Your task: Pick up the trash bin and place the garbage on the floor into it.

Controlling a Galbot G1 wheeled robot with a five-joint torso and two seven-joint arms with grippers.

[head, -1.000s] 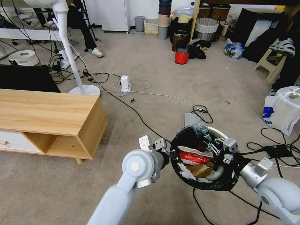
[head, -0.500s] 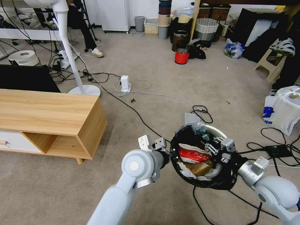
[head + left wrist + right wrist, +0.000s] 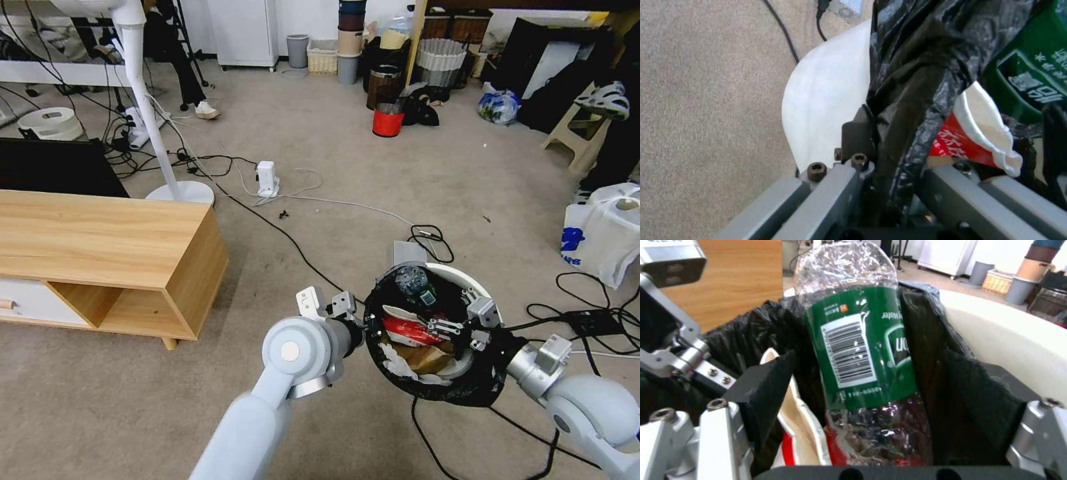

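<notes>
Head view: white trash bin (image 3: 460, 275), crinkly black liner, garbage-filled.

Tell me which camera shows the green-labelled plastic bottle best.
The right wrist view: the bottle fills the middle, barcode and label plain, standing between the open fingers inside the trash bin. The head view shows it small at the bin's far side; the left wrist view catches a bit of green label.

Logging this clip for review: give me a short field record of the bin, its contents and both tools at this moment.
bin: trash bin held off the carpet, black liner over its rim
left tool: shut on the bin's rim
right tool: open, inside the bin, green-labelled bottle between its fingers
contents: bottle, red-white wrapper, brown paper bag, white tissue
</notes>
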